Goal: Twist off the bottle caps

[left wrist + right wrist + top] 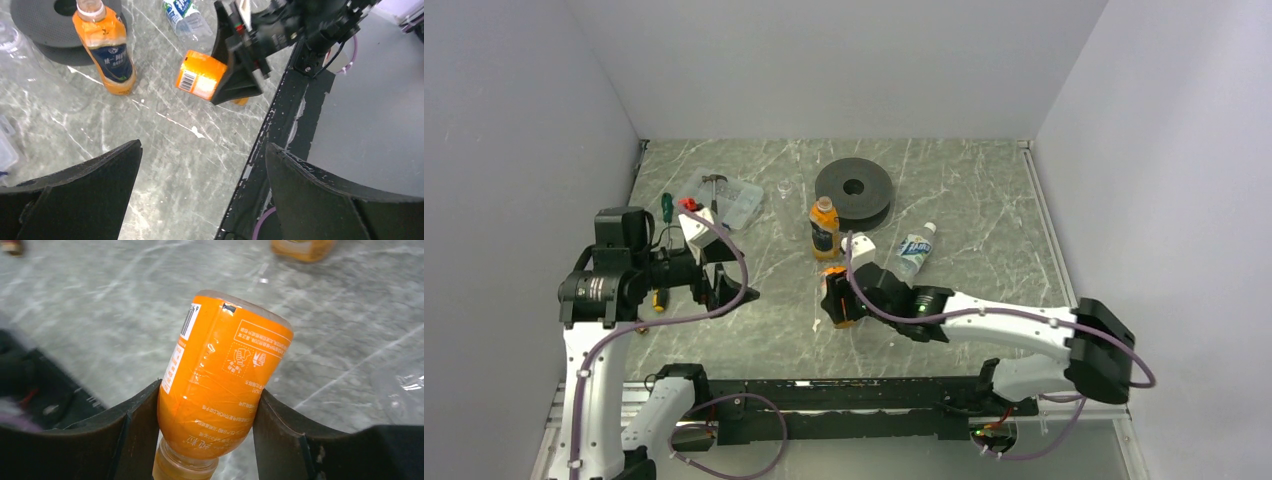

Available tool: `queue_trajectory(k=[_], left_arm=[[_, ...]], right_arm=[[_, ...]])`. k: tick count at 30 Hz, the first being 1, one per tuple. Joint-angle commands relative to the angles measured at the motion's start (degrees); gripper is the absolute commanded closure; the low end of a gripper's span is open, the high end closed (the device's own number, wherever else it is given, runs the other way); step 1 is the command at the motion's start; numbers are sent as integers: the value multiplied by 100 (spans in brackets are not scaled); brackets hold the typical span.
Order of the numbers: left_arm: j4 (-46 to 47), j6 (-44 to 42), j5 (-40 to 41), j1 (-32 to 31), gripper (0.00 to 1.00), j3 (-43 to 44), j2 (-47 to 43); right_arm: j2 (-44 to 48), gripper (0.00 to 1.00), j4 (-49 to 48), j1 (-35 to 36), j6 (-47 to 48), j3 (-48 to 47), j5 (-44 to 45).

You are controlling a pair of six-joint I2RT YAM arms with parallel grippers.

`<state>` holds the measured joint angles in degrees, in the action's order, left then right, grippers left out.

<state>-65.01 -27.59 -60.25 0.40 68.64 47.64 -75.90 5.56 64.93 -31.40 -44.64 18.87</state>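
Observation:
My right gripper (209,390) is shut on the short stubby orange bottle (220,370), which lies tilted with its neck toward the wrist. The cap end is half hidden at the bottom edge. In the top view this gripper (837,298) holds the bottle (844,305) at table centre. My left gripper (203,146) is open and empty, to the left of it (729,288). The tall orange bottle (824,230) with its dark blue label stands upright behind. A plain clear bottle (784,195) stands further back. A clear bottle with a blue label (914,250) and white cap (930,228) lies on its side.
A big black disc with a hole (854,190) lies at the back. A clear plastic tray (732,200) with a hammer and a green-handled screwdriver (665,206) sit at the back left. The black frame rail (844,390) runs along the table's near edge.

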Motion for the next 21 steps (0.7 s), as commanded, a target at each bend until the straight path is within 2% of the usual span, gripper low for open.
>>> queue_trajectory(k=[1, 7, 8, 14, 18, 21], left_arm=[[-19, -775, -329, 7, 1, 2, -294], [-3, -2040, -331, 4, 1, 115, -732], [-37, -2478, -327, 8, 1, 137, -813], [-94, -4929, -72, 20, 1, -7, -1443], [360, -6024, 1, 51, 1, -312, -1815], [678, -6412, -68, 114, 1, -487, -2001]], right_arm=[[818, 64, 152, 64, 187, -251, -1139], [1016, 66, 572, 73, 361, -1126, -2011], [951, 66, 595, 74, 362, -1309, -2230], [228, 66, 933, 56, 463, -2843, -3429], [-352, 66, 1296, -12, 514, -3753, -4086], [-728, 67, 1510, -127, 418, -4189, -4550]])
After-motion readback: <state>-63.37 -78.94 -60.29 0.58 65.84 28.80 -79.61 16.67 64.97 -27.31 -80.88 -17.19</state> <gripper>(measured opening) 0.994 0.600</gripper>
